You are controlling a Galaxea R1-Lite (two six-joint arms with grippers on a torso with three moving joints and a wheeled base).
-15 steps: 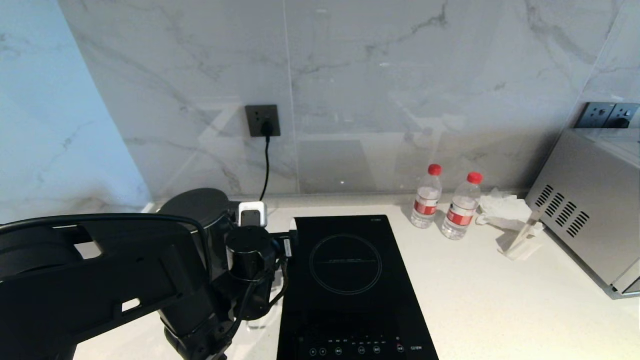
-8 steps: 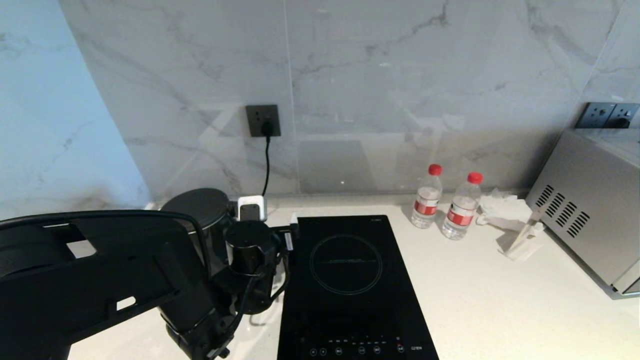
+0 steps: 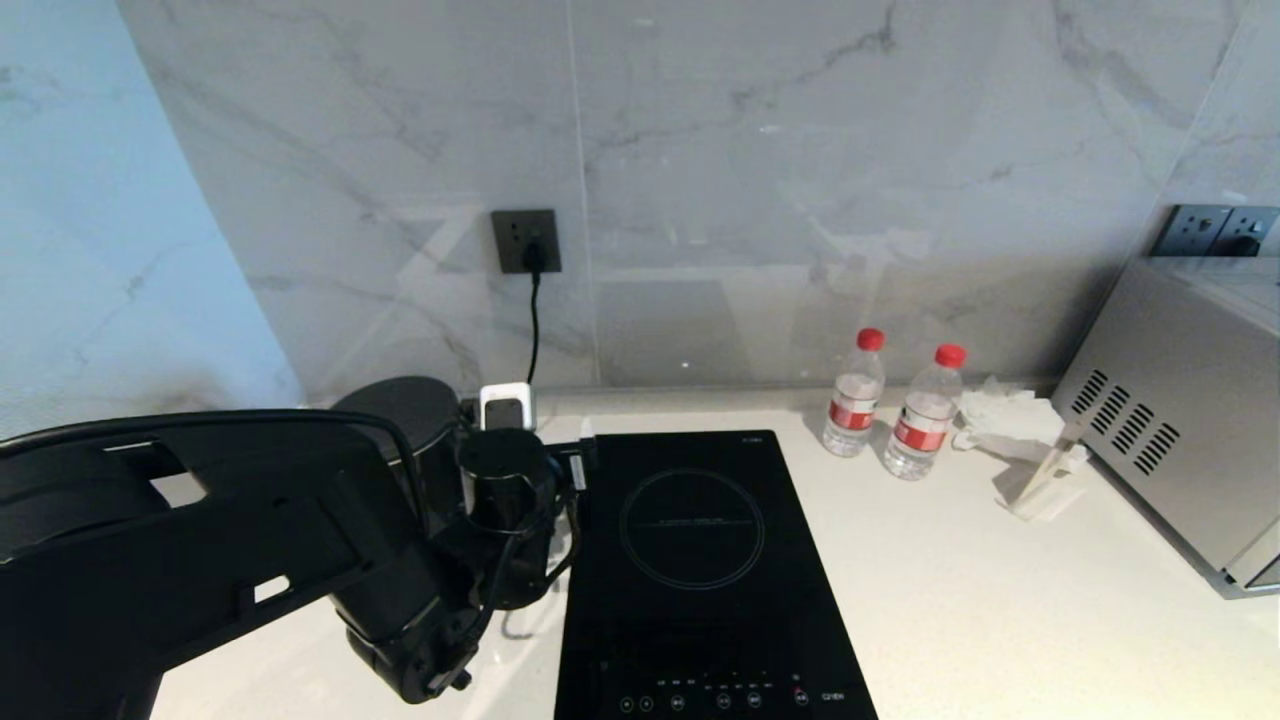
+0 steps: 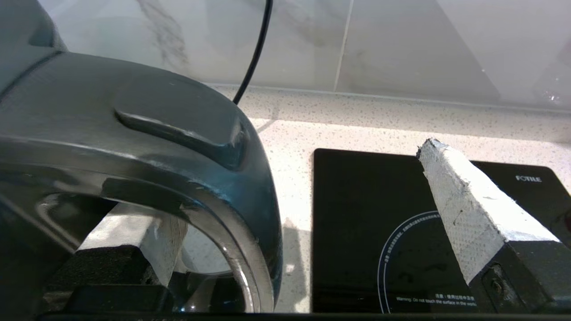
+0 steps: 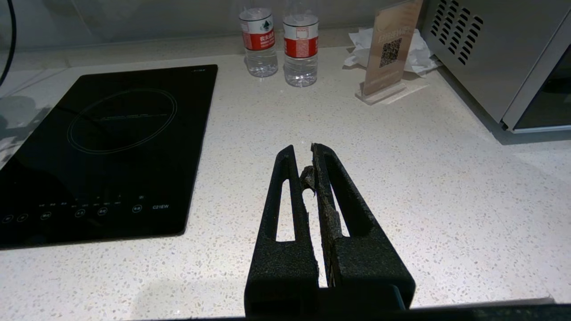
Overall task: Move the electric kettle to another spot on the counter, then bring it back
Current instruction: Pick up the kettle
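Observation:
The black electric kettle [image 3: 400, 408] stands at the counter's [image 3: 950, 600] back left corner, left of the cooktop, mostly hidden behind my left arm [image 3: 300, 540]. In the left wrist view its glossy loop handle [image 4: 178, 147] fills the near side. My left gripper [image 4: 290, 187] is open around that handle: one padded finger [image 4: 134, 236] shows through the loop, the other finger [image 4: 468, 214] hangs over the cooktop. The pads stand apart from the handle. My right gripper [image 5: 303, 149] is shut on nothing, over bare counter [image 5: 401, 156] right of the cooktop.
A black induction cooktop [image 3: 690, 560] lies in the counter beside the kettle. Two red-capped water bottles [image 3: 853, 395], crumpled tissue [image 3: 1000, 410] and a small sign holder [image 3: 1045, 480] stand at the back right. A steel oven [image 3: 1180, 420] fills the far right. A cord hangs from the wall socket [image 3: 526, 242].
My left wrist has edged a little toward the wall and the kettle, its jaws still wide. The kettle has shifted slightly toward the cooktop. The right arm has not moved.

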